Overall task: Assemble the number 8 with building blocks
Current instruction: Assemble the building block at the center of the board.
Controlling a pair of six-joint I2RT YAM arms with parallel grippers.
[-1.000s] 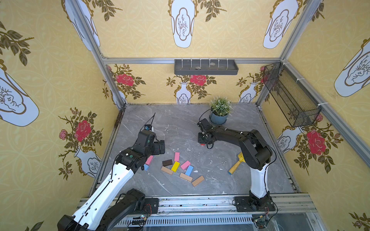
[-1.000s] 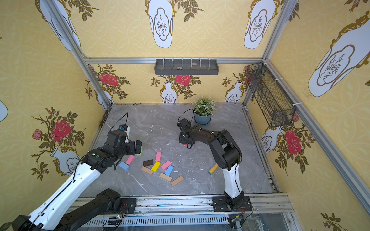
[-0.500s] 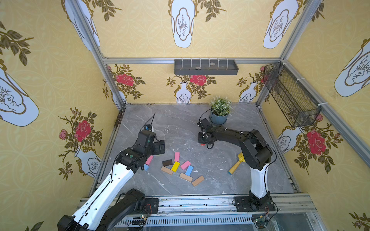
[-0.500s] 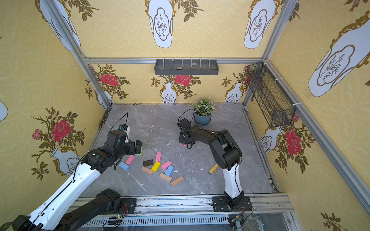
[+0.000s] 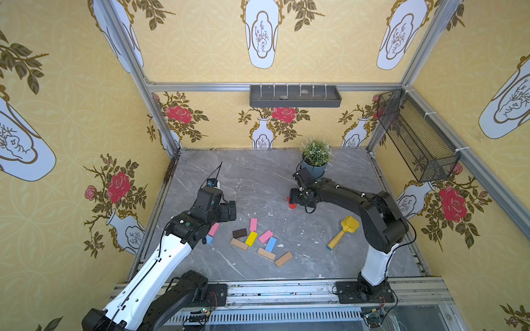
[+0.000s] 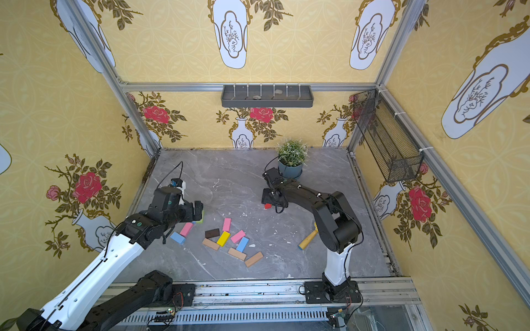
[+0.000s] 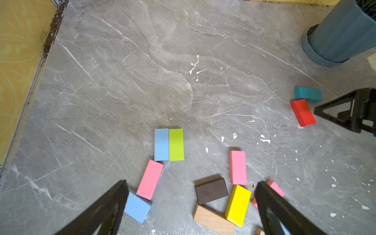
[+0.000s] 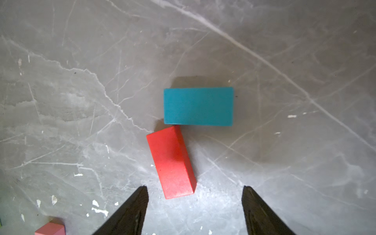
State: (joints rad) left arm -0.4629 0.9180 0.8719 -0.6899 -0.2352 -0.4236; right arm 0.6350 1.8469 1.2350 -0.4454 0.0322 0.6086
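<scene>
1. The right gripper [image 8: 195,188] hangs low over the gray table [image 5: 258,177]. Its two fingers are spread apart and grip nothing.
2. The red block [image 8: 172,162] lies flat just ahead of those fingers. Its near end is level with their tips, and neither finger touches it.
3. A teal block [image 8: 198,105] lies flat beyond it. The red block's far corner meets the teal block's long side at an angle.
4. This pair sits near the potted plant [image 5: 315,160], well apart from the other blocks.
5. The left gripper [image 7: 191,182] hovers over the left part of the table, fingers wide apart and empty.
6. Ahead of it, a light blue block [image 7: 161,144] and a green block [image 7: 176,144] lie side by side with their long edges touching. A pink block [image 7: 150,179] lies slanted just beside them.
7. Toward the front middle, a dark brown block [image 7: 211,190], a yellow block [image 7: 238,205] and tan blocks [image 5: 266,254] lie in a loose scatter with more pink and blue ones.
8. A yellow toy tool [image 5: 342,232] lies near the right arm, apart from the scatter.
</scene>
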